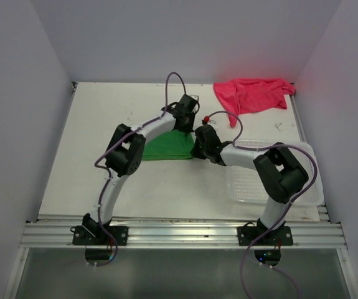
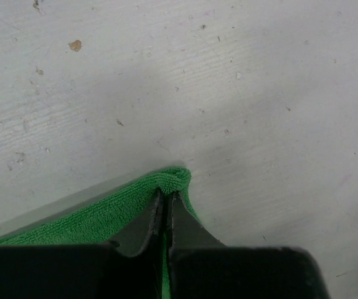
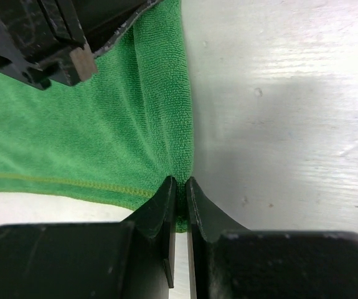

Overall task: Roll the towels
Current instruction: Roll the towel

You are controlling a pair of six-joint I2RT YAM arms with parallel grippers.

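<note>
1. We see the green towel [image 1: 166, 148] lying flat and folded near the middle of the table [image 1: 98, 124], between the two arms.
2. The left gripper [image 2: 166, 198] is at the towel's far right corner. In the left wrist view its jaws are pressed together on a small bunched fold of green cloth, and the corner puckers just past the fingertips.
3. The right gripper [image 3: 180, 185] is at the near right corner of the same towel. In its wrist view the jaws are clamped on the hemmed edge, with cloth pinched in the narrow slit between them. The towel's right edge runs away from it towards the left gripper, which shows at the top left of that view.
4. From above, we see both grippers close to each other along that right edge, each low on the cloth.
5. The pink towel [image 1: 251, 93] lies crumpled in the far right corner of the table, well apart from both grippers.
6. A clear basket [image 1: 309, 190] sits at the near right of the table, partly under the right arm.
</note>
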